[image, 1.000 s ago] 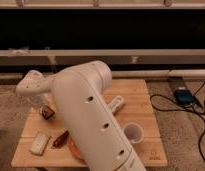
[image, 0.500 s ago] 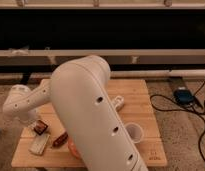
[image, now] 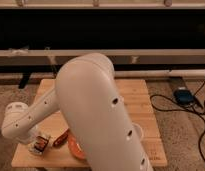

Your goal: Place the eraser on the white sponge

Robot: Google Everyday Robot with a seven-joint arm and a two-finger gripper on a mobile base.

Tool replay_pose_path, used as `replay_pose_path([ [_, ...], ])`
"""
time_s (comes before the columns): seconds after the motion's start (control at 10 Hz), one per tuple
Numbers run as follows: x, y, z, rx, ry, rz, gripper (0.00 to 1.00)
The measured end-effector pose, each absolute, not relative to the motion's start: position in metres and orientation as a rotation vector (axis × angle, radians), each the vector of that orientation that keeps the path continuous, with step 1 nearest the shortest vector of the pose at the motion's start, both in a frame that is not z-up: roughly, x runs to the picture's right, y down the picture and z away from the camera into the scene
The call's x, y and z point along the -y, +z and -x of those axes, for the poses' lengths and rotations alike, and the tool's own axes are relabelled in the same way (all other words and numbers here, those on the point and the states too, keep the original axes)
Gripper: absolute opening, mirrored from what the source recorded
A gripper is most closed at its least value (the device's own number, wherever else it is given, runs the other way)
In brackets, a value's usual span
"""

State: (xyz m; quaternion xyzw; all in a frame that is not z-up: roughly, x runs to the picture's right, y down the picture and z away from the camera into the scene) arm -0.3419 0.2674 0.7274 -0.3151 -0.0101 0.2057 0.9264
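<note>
Gripper [image: 37, 141] of a white robot arm [image: 96, 115] hangs low over the front left corner of a small wooden table [image: 136, 95], the arm's bulky upper section filling the middle of the view. Directly beneath the wrist is the eraser [image: 41, 143], a dark block with pale and orange edging, held above the white sponge [image: 35, 148], of which only a pale sliver shows at the lower left of the block. Eraser and gripper overlap so closely that it cannot be told how the tool holds the block.

Just to the right, a slim reddish-brown stick [image: 61, 138] lies slanted on the tabletop, and beside that an orange round object [image: 74, 148] peeks out from behind the arm. On the speckled floor to the right rests a blue device [image: 184, 95] with black cables [image: 168, 107] trailing from it.
</note>
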Motion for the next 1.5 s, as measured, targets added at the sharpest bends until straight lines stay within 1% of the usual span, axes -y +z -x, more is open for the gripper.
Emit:
replay_pose_path([
  [0.2,-0.274,0.728,0.333,0.029,0.424,0.638,0.0],
  [0.4,-0.269,0.731,0.336,0.041,0.435,0.624,0.01],
  [0.5,-0.269,0.732,0.338,0.046,0.438,0.622,0.05],
  [0.8,-0.264,0.736,0.34,0.056,0.453,0.619,0.32],
  [0.9,-0.264,0.737,0.342,0.057,0.446,0.625,0.45],
  [1.0,-0.265,0.737,0.343,0.056,0.443,0.632,0.53],
  [1.1,-0.264,0.739,0.341,0.055,0.441,0.637,0.65],
  [1.2,-0.262,0.739,0.341,0.056,0.442,0.642,0.74],
  [1.3,-0.261,0.74,0.34,0.058,0.442,0.645,0.79],
  [1.5,-0.254,0.74,0.337,0.063,0.454,0.644,0.8],
])
